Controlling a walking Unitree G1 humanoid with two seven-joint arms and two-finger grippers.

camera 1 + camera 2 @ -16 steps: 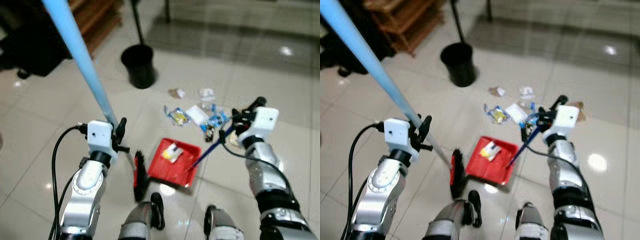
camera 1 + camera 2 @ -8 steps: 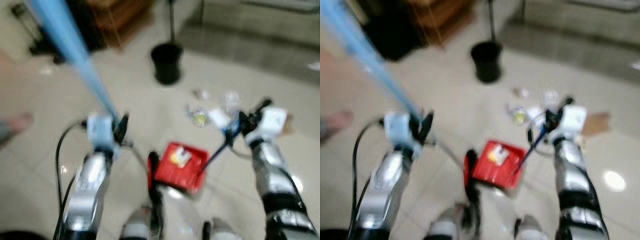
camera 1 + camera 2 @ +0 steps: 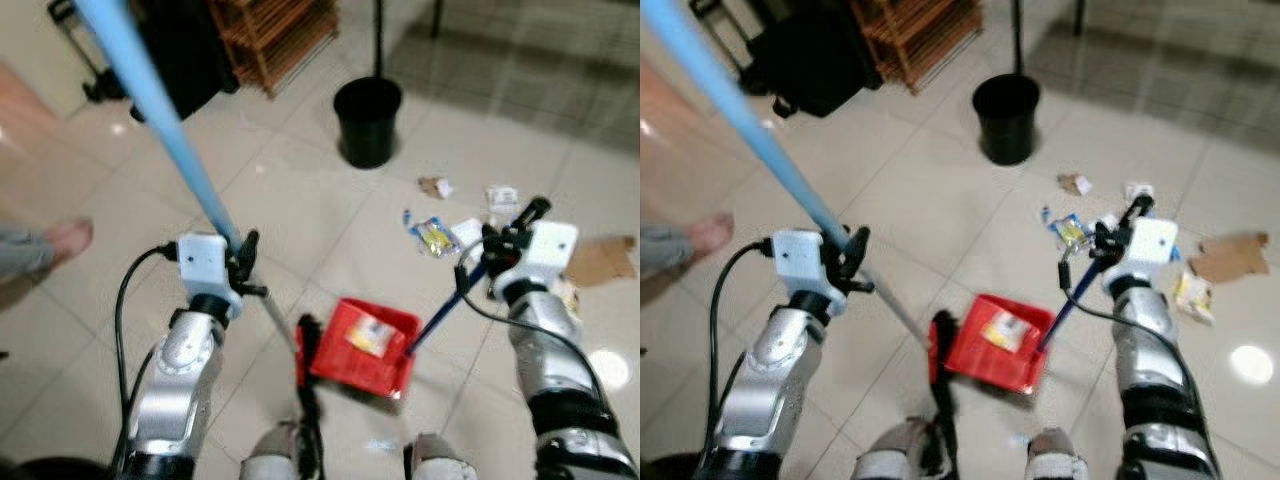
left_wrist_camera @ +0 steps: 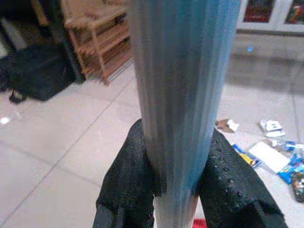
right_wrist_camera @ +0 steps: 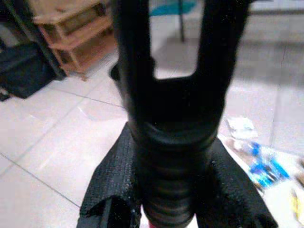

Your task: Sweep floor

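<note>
Down at six o'clock, the broom head (image 3: 308,362) is standing dark on the tiled floor (image 3: 300,190), touching the near-left edge of the red dustpan (image 3: 365,345). The dustpan is carrying a pale wrapper (image 3: 372,337), though the picture is soft there, so I can't read what it is. At eight o'clock, the left pincer (image 3: 243,262) is clamping its black fingers (image 4: 126,183) on the light blue broom handle (image 3: 150,105), which is running up toward eleven o'clock. At three o'clock, the right pincer (image 3: 500,240) is closing tight around the dustpan's dark handle (image 3: 440,318), fingers (image 5: 111,183) pressing both sides of it. Beyond the dustpan, at one to two o'clock, scattered litter (image 3: 435,236) is lying loose on the floor, a brown cardboard scrap (image 3: 603,259) beside it. Farthest off, at twelve o'clock, a black bin (image 3: 368,121) is standing upright, a wooden rack (image 3: 272,35) behind it.
</note>
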